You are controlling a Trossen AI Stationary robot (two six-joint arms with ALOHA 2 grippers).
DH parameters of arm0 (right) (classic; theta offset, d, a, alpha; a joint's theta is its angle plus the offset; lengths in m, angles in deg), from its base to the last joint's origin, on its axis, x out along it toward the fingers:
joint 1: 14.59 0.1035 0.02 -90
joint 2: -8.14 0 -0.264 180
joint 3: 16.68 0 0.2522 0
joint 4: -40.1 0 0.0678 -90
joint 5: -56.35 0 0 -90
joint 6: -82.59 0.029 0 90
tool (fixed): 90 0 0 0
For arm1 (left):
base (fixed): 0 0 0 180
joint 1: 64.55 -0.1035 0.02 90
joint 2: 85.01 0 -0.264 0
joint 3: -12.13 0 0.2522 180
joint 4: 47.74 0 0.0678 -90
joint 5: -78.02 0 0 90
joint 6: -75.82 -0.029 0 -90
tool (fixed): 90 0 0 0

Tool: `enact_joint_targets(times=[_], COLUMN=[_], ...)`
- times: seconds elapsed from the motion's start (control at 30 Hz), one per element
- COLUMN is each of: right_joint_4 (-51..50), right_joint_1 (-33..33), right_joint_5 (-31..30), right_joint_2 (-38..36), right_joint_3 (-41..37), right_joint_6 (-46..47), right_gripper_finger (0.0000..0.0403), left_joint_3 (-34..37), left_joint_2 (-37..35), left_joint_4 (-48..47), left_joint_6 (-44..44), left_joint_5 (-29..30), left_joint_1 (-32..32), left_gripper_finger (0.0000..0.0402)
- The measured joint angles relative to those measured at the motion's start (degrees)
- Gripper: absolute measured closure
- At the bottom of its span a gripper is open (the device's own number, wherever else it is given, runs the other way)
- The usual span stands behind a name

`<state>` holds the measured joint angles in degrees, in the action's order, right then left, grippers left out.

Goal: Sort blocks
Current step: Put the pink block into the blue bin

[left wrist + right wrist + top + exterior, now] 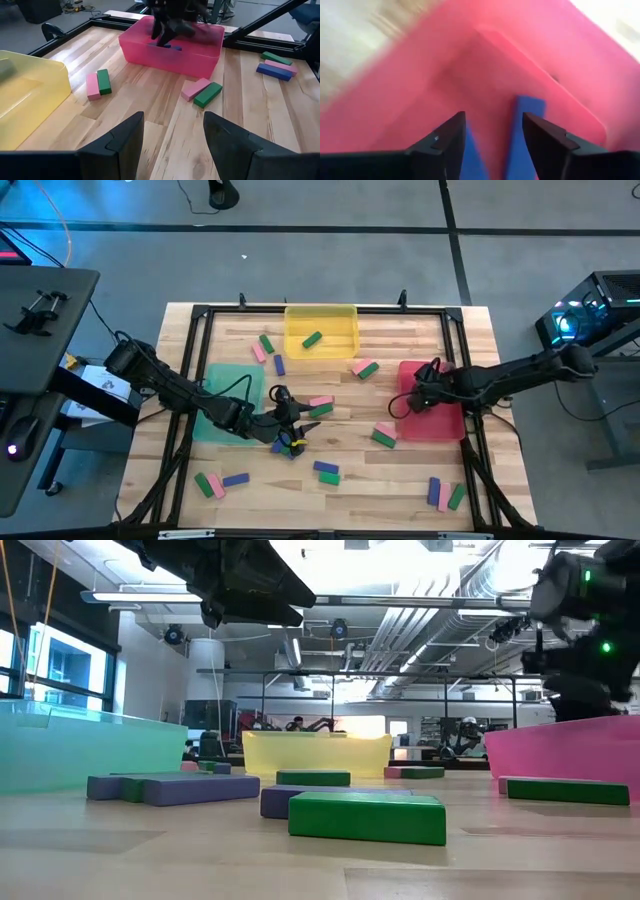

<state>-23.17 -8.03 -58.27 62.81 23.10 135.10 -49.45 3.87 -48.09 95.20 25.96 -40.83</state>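
The right gripper (492,137) hangs over the red tray (415,85), its fingers spread with nothing between them. A blue block (524,132) lies on the tray floor just beyond the gap between the fingertips. The left gripper (172,137) sits high over the bare wood, fingers wide and empty. Ahead of them a pink and green pair (201,91) lies touching, another pair (98,83) off to the side. More blocks (327,471) lie scattered over the table (400,480).
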Motion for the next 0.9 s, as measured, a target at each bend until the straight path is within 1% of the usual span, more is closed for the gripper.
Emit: enact_joint_targets(times=[0.17,0.33,0.43,0.53,0.63,0.7,0.77,0.83,0.9], right_joint_4=[-0.6,-0.1,3.0,10.1,18.1,22.7,25.7,26.7,27.2], right_joint_1=[5.9,14.9,21.7,29.5,36.6,40.4,43.4,46.0,49.0], right_joint_5=[-2.8,-4.6,-5.1,-4.8,-0.7,3.6,9.5,17.3,23.5], right_joint_2=[0.0,0.0,0.3,2.2,6.1,9.2,12.0,14.6,17.1], right_joint_3=[5.3,10.0,11.7,11.9,11.9,11.9,11.9,11.8,11.8], right_joint_6=[1.9,4.9,4.6,0.0,-3.4,-1.6,5.0,16.5,29.1], right_gripper_finger=[0.025,0.0274,0.0286,0.0296,0.0306,0.0312,0.0316,0.032,0.032], left_joint_3=[0.0,0.0,0.0,0.0,0.0,0.0,0.0,0.0,0.0], left_joint_2=[0.0,0.0,0.0,0.0,0.0,0.0,0.0,0.0,0.0], left_joint_4=[0.0,0.0,0.0,0.0,0.0,0.0,0.0,0.0,0.0], left_joint_6=[0.5,0.6,0.5,0.5,0.5,0.5,0.5,0.5,0.1], left_joint_5=[0.0,0.0,0.0,0.0,0.0,0.0,0.0,0.0,0.0], left_joint_1=[0.0,0.1,0.3,0.4,0.4,0.4,0.4,0.4,0.4], left_gripper_finger=[0.0209,0.0209,0.0209,0.0209,0.0209,0.0209,0.0209,0.0209,0.0209])
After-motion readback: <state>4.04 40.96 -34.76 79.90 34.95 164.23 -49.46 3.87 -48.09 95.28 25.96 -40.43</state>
